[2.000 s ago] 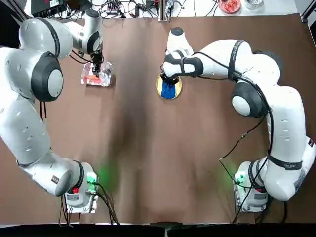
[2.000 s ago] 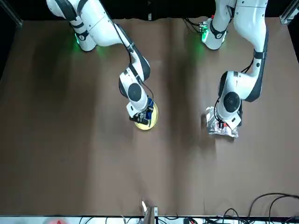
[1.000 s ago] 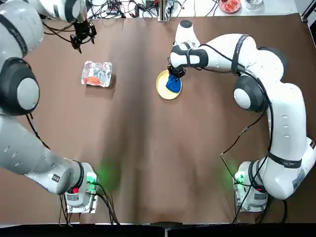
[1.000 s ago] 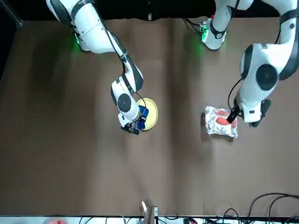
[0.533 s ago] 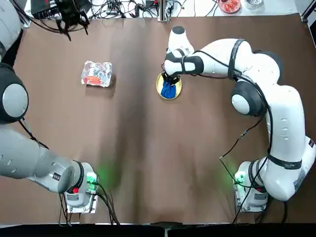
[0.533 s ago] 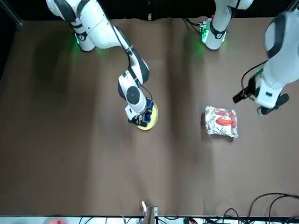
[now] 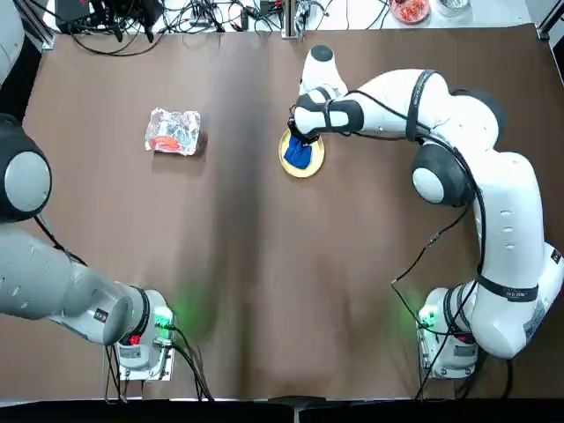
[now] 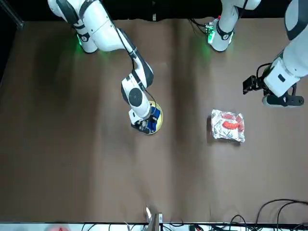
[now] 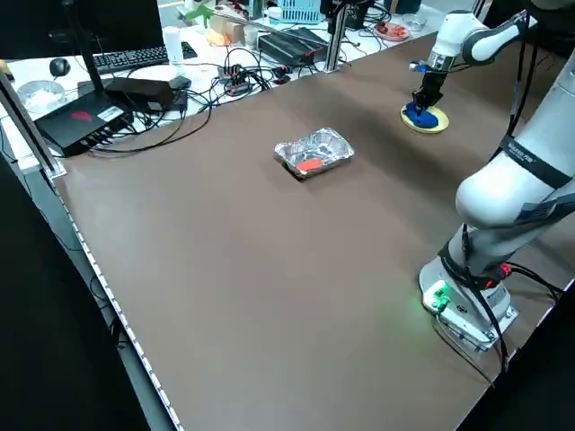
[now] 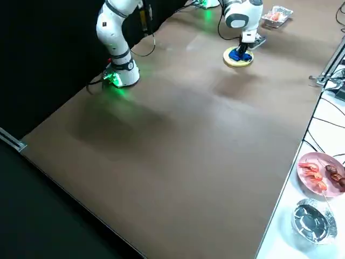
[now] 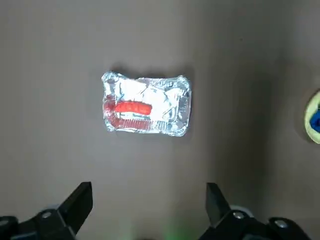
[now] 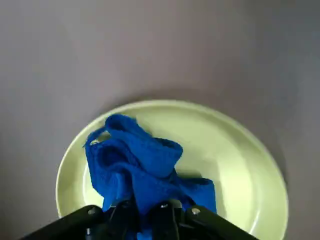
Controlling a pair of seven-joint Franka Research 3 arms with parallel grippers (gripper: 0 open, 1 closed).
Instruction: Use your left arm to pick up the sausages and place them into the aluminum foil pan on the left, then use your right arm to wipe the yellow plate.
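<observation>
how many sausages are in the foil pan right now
1. The sausage lies in the aluminum foil pan, along one long side. The red patches beside it look like its reflections in the foil. The left wrist view sees the pan's whole inside.

From the top, the right gripper covers part of the yellow plate, and its jaws can't be made out there. At the plate, the lower edge of the right wrist view cuts off part of the rim and the blue cloth. The cloth hides whatever lies under it on the plate, and the jaws hide some of the cloth. Beyond the plate, in the left side view, the right arm runs out of sight at the picture's edge.
</observation>
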